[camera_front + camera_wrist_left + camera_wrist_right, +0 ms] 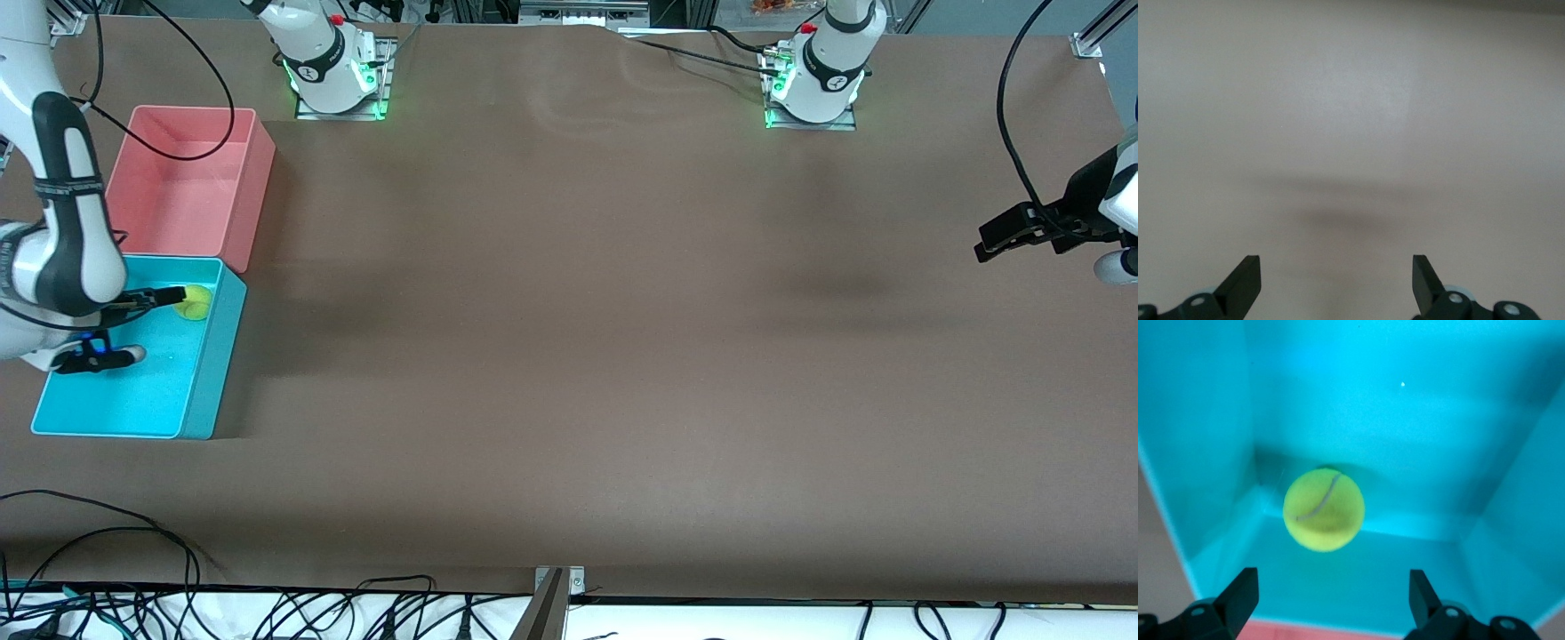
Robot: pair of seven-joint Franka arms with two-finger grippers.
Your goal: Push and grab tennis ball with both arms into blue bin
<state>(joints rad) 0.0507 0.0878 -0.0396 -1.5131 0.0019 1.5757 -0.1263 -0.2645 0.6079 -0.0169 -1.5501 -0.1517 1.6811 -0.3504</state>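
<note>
Right claw (1328, 600), fingers spread wide, over the blue bin (200, 391); ball (1323, 510) free inside it, apparently just below the fingertips. Left claw (1337, 283), open, waits over bare tabletop (622, 356).

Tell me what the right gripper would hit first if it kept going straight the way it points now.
Most likely the tennis ball, which lies straight ahead between the right gripper's open jaws, inside the blue bin. Past the ball comes the bin's floor, though depth is hard to judge.
</note>
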